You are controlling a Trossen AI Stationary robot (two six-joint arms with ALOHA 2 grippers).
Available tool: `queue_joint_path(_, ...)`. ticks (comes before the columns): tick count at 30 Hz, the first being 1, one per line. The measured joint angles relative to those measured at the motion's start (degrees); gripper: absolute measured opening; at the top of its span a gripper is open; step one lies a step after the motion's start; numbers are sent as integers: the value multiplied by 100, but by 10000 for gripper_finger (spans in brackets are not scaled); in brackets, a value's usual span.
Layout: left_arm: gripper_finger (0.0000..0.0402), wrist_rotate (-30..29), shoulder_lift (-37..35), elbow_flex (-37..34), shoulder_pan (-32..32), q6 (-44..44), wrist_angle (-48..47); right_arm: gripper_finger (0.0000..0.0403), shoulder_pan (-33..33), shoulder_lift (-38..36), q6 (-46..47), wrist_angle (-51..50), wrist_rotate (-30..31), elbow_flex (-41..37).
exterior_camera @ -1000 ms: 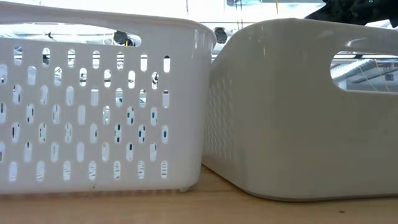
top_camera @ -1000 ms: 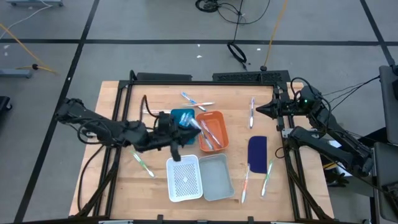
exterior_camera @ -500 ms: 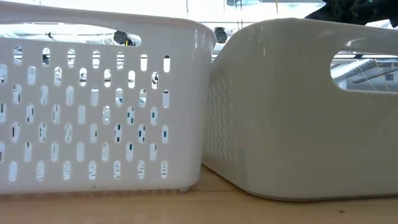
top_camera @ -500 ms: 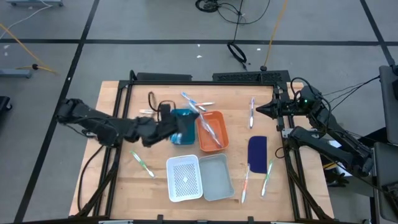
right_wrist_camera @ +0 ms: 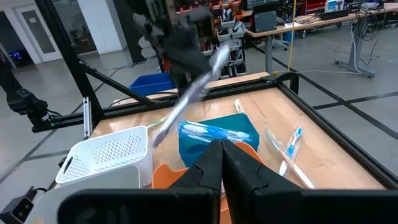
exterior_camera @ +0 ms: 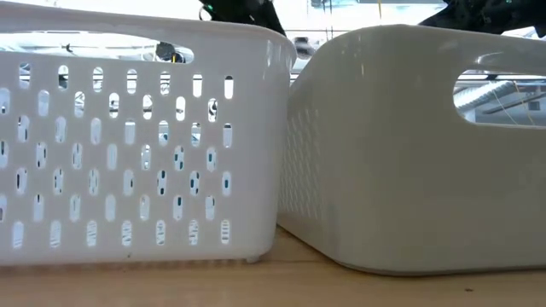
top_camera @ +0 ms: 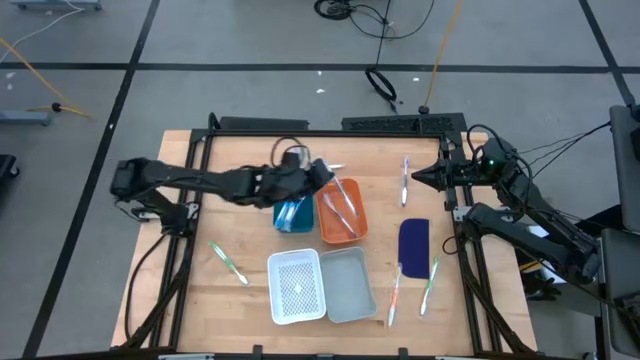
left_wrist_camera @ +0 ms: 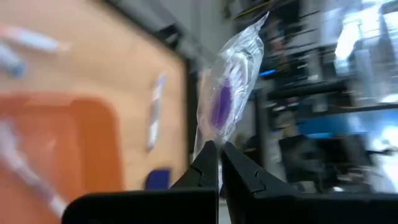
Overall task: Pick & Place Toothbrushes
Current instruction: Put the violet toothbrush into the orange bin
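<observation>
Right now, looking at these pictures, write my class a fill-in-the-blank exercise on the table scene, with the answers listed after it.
1. The left gripper is shut on a wrapped ____.
2. It holds it above the ____ tray.
3. The white basket stands beside the ____ bin.
4. The right gripper waits at the table's right ____.

Answers: toothbrush; orange; grey; edge

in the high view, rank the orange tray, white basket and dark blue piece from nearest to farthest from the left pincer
1. Orange tray, right beside the left pincer.
2. White basket, toward the table's front edge.
3. Dark blue piece, over on the right arm's side.
</observation>
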Motion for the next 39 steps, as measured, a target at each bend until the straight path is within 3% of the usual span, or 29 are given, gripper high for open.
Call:
queue_joint_path(7,0,1098,908,1293,245,-1012,-1975,0,-2,2,-256,-26,2,0)
queue_joint_path(11,0,1791,1460,1883,430,-1219,-2533,0,0,0,-273,-28,0,0)
queue_joint_path(15,0,2234,1888,2131,597,-1507,-3166,0,0,2,-275,-28,0,0)
queue_joint_path(19,0,2497,2092,2131,715,-1802,-3180,0,-1,1,-278,-28,0,0)
queue_joint_path(28,0,2819,2108,2131,1107,-1905,-3324,0,0,0,-278,-46,-2,0)
queue_joint_path(39,0,2545,2107,2111,974,-2416,-3404,0,0,2,-503,-72,-2,0)
